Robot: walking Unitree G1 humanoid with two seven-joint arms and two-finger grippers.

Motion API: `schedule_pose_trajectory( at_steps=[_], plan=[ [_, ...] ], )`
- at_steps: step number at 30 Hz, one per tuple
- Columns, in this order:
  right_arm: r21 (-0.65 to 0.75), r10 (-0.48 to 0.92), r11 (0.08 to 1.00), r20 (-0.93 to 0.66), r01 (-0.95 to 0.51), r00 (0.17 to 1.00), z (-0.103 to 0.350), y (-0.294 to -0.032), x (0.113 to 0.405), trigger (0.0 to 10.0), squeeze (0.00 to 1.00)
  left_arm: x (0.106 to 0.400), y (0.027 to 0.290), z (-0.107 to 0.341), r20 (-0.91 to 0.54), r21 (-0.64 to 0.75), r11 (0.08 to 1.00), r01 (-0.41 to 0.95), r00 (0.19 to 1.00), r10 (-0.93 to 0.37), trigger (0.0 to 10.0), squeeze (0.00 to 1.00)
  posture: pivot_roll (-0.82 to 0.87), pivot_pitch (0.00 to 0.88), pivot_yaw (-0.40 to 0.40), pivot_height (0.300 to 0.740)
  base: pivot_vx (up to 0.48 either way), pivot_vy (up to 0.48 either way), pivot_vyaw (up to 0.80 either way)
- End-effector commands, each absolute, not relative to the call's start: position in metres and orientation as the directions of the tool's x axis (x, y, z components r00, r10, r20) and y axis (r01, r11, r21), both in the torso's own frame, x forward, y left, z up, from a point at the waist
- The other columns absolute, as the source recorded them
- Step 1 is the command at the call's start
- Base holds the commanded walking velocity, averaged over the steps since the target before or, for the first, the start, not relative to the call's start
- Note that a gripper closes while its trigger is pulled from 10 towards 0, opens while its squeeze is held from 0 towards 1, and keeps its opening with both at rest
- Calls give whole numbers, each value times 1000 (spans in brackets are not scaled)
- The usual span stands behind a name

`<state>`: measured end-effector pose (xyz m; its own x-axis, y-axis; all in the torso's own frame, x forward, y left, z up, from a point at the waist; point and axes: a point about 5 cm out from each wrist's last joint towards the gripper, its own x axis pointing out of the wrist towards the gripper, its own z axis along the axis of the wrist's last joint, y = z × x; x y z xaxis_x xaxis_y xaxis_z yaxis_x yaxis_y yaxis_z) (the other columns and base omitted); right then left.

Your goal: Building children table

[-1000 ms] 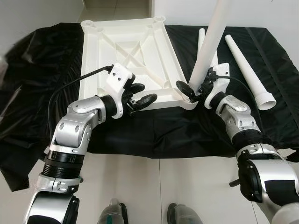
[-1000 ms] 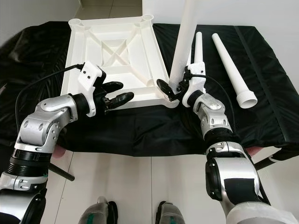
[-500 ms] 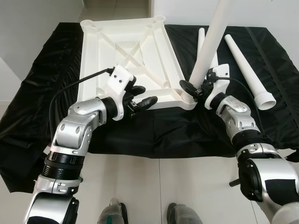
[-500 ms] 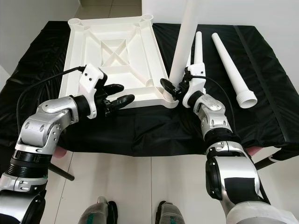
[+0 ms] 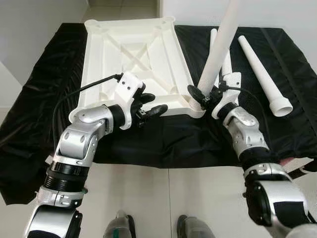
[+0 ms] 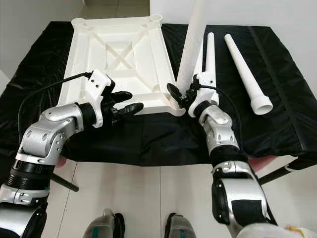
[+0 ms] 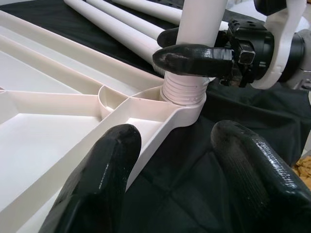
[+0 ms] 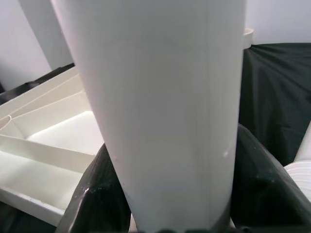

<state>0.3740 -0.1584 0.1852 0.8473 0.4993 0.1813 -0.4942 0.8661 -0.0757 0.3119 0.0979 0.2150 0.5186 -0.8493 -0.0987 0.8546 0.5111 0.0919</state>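
leg (image 5: 220, 44) looks like hollow moulded plastic: light, stiff, smooth and a bit slippery, tapered so the grip wants to slide toward the thin end. best hold is low, just above the threaded collar, where it's thickest and torque goes straight into the screw joint (a high grip would just lever it sideways). that's where the right gripper (image 5: 204, 97) has it, fingers pinched on the leg near its base.

leg stands in the near right corner socket (image 7: 183, 99) of the top (image 5: 133, 54), leaning slightly. thread rings show above the socket in the left wrist view, so i'd judge it not fully screwed in. risk: cross-threading if the tilt is kept while turning.

left gripper (image 5: 148, 105) is spread, holding nothing, at the top's near edge, just beside it; contact can't be told. likely there to brace the top against spinning, since it's light and sits on loose black cloth (image 5: 44, 99).

top is white, upside down, ribbed underside up with an x brace, round sockets at corners. three spare legs (image 5: 260, 67) lie on the cloth to its right.
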Motion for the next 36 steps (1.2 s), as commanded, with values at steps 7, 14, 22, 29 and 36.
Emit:
schedule_pose_trajectory(
  at_steps=[7,14,22,29,36],
  plan=[
    [0,414,906,221,-424,883,182,-149,365,10000,0,311,97,213,-106,93,507,857,515,-851,10000,0,-9,86,49,740,0,0,0],
    [74,186,976,228,-207,956,184,-158,364,10000,0,310,97,213,-106,93,505,858,513,-852,10000,0,-13,78,50,740,0,0,0],
    [68,-40,997,202,27,978,181,-170,362,10000,0,310,97,213,-107,94,505,858,513,-852,10000,0,-14,79,48,740,0,0,0],
    [69,-148,988,134,140,980,164,-168,355,10000,0,310,97,213,-106,91,506,858,514,-851,10000,0,-12,83,47,740,0,0,0],
    [62,-157,987,119,150,980,159,-155,348,10000,0,310,97,213,-108,89,507,857,514,-851,10000,0,-16,87,49,740,0,0,0]
  ],
)
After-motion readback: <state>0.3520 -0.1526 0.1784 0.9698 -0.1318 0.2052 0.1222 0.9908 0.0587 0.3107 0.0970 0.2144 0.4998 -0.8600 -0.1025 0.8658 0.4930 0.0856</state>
